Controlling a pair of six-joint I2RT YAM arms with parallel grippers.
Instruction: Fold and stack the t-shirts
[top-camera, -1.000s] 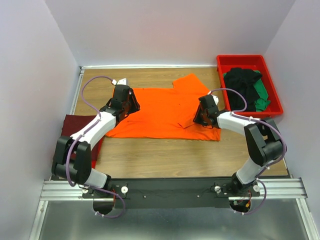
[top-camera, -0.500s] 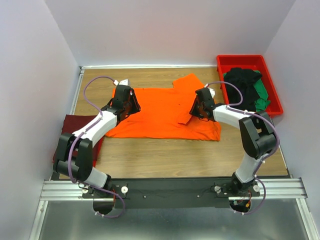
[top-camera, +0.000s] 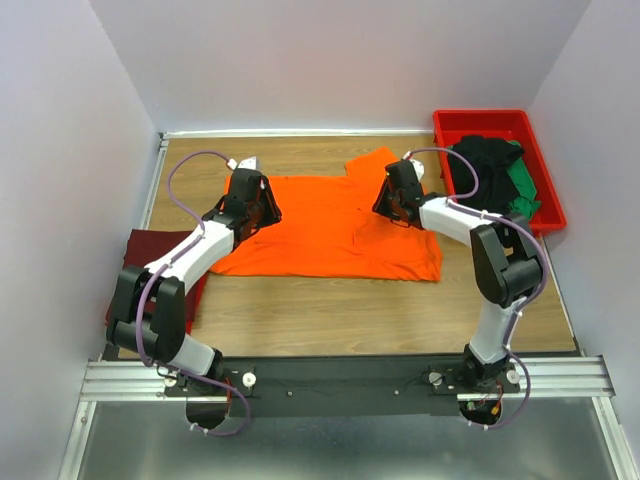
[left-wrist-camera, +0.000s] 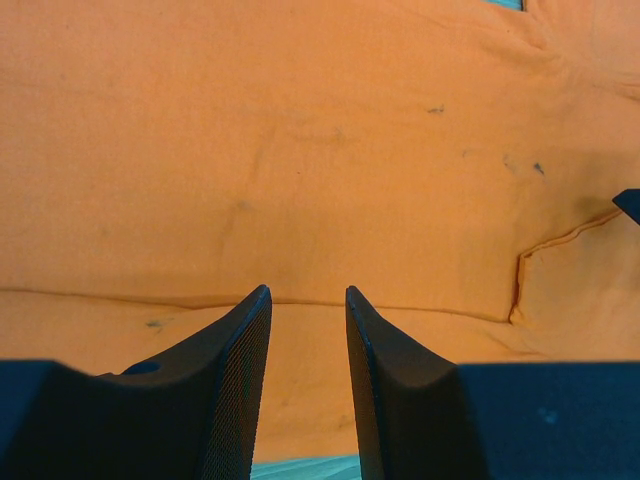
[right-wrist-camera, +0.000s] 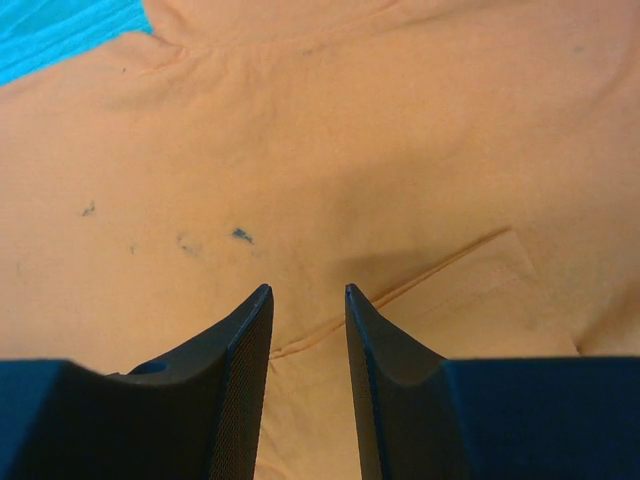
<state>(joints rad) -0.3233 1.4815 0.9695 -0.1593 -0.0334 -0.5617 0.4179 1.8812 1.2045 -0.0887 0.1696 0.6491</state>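
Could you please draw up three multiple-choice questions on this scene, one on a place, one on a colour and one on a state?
1. Where do the black shirt and the green shirt lie?
A) on the bare wood
B) in the red tray
C) against the back wall

2. What colour is the left-edge shirt?
A) green
B) white
C) maroon

3. How do the left pincer's jaws stand?
A) shut tight
B) apart, over the orange shirt
C) clamped on a black sleeve

Answers:
1 B: the top view shows both inside the tray's walls.
2 C: dark maroon cloth shows beside the left arm.
3 B: the left wrist view shows a gap between the jaws, with orange cloth beyond it.
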